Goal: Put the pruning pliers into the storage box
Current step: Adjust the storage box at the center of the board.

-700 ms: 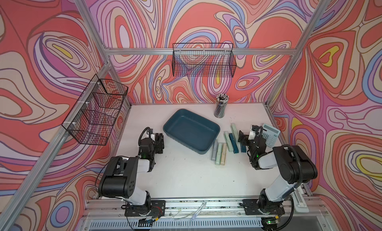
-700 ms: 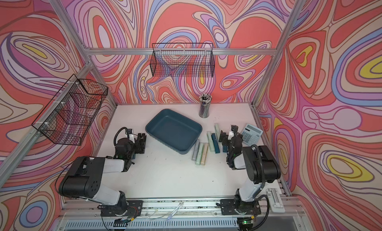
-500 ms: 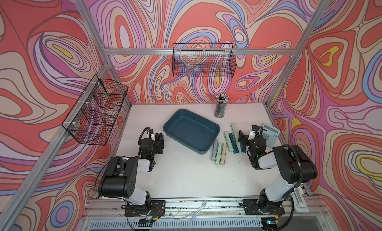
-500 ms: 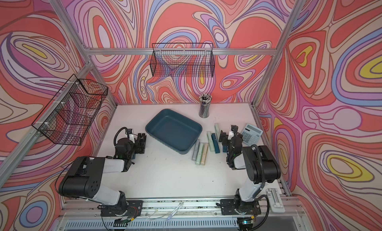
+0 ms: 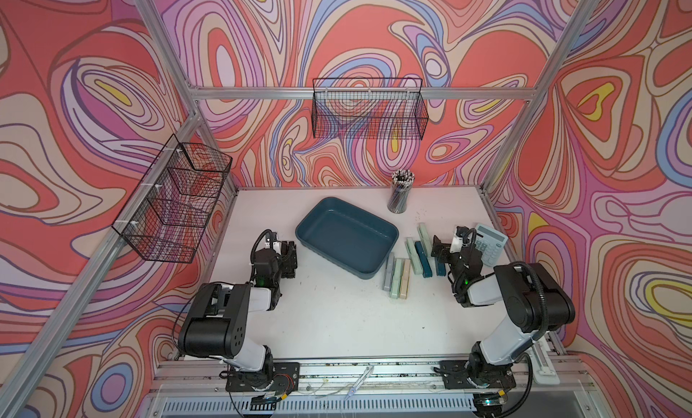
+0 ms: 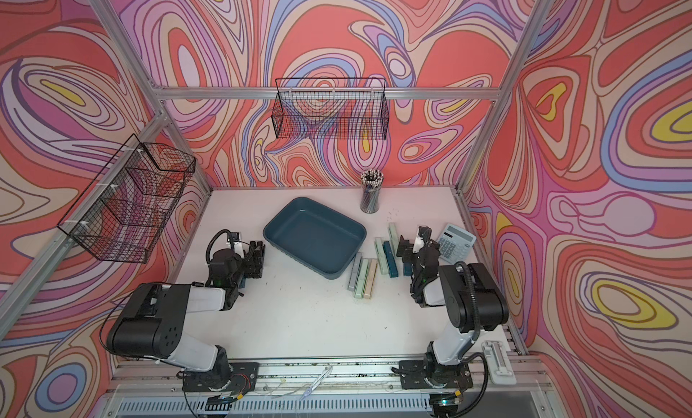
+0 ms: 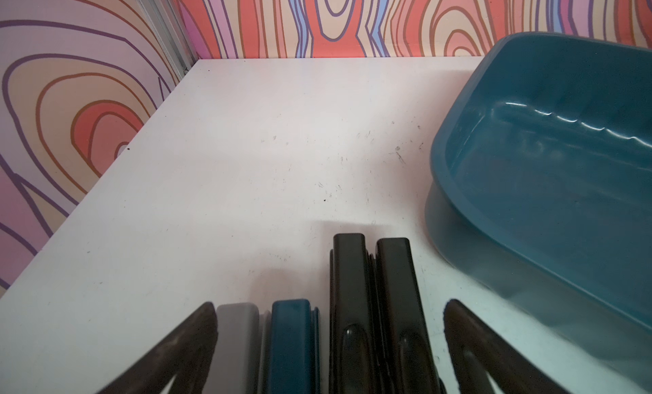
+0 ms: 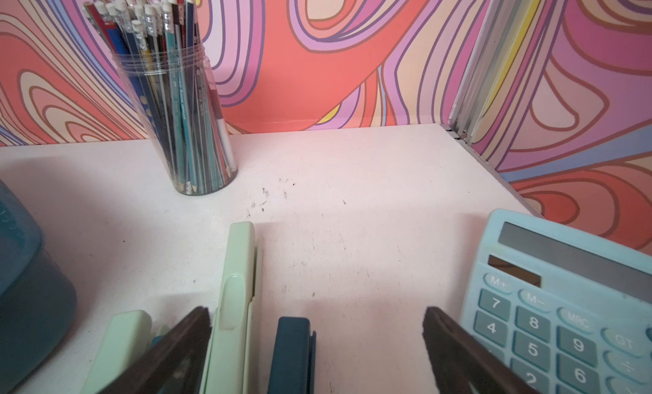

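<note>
A shallow dark teal-blue plastic storage box point(image 5: 346, 244) with rounded corners is shown empty on the white tabletop point(image 5: 337, 315) in both top views. The slim bar-shaped pruning pliers point(image 5: 397, 281) are all laid outside it. A grey, mint and beige trio sits just beside its near right corner, and further mint and teal ones lie near the right arm.

Four more, a grey bar point(image 7: 236, 339), a teal-blue bar point(image 7: 293, 339) and two black bars point(image 7: 370, 304), are mostly hidden beneath the left gripper point(image 7: 330, 305) in the top views. They are cut off by the picture edge in the left wrist view. That pincer is spread wide around all four, and nothing is gripped.

The right gripper point(image 8: 316, 311) is spread equally wide over a long mint bar point(image 8: 236, 286) and a dark teal bar point(image 8: 293, 350). Contact with its fingers cannot be made out. A pale blue calculator point(image 8: 564, 304) is cropped at the edge.

Compared with half a second earlier, nothing is seen to have moved.
</note>
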Controlling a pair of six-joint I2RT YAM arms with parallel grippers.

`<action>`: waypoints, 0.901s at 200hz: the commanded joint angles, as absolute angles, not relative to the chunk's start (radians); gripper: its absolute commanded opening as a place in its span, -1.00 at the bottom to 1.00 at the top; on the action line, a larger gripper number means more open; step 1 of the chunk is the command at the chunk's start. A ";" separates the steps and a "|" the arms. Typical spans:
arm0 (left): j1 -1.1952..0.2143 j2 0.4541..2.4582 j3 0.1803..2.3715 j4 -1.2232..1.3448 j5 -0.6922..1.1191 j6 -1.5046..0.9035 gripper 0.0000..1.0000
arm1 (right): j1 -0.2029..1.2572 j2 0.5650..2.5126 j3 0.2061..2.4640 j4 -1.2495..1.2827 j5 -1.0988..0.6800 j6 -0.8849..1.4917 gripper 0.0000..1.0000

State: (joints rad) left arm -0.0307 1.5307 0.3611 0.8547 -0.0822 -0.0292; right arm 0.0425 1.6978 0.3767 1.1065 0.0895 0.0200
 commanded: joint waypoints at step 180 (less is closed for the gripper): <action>-0.027 1.321 0.668 0.373 0.059 -0.093 0.38 | 0.042 1.581 0.763 0.416 0.191 0.148 0.32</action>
State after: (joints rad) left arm -0.0261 1.3338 0.5419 0.5602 -0.0490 -0.0414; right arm 0.0406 1.6012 0.6933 0.6662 0.1539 0.0708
